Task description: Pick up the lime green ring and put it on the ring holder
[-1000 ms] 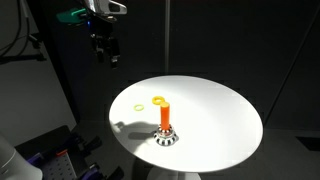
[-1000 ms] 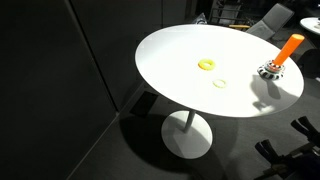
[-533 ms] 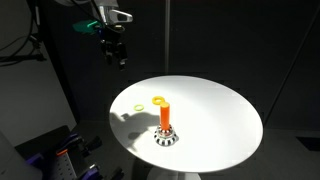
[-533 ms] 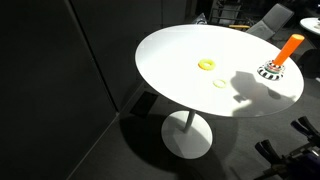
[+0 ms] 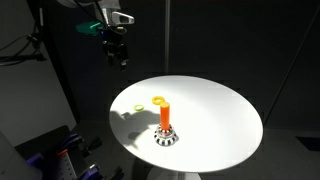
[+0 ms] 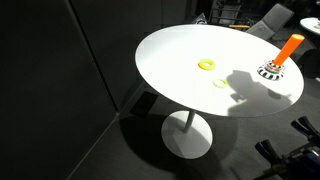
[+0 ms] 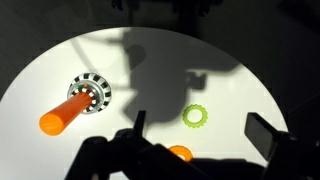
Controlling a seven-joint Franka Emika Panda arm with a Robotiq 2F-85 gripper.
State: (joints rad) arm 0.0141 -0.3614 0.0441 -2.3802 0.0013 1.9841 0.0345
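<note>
Wrist view: gripper (image 7: 200,128) comes in from the bottom edge, all dark silhouette. I read its two fingers as spread wide w/ nothing between them, tho detail is murky. The lime green ring (image 7: 195,116) lies flat on the white table (image 7: 40,70), right of centre, apart from the rest. The yellow-orange ring (image 7: 180,153) just below it is half hidden behind the gripper body. The ring holder (image 7: 88,93) sits at left, peg pointing to lower left of frame. In an exterior view the gripper (image 5: 117,57) hangs at upper left, well above the table, too small to read the jaws. In an exterior view the arm is out of frame: I only get its shadow (image 6: 245,82) beside the lime green ring (image 6: 220,84), and the ring holder (image 6: 280,60) is close to the right edge.
</note>
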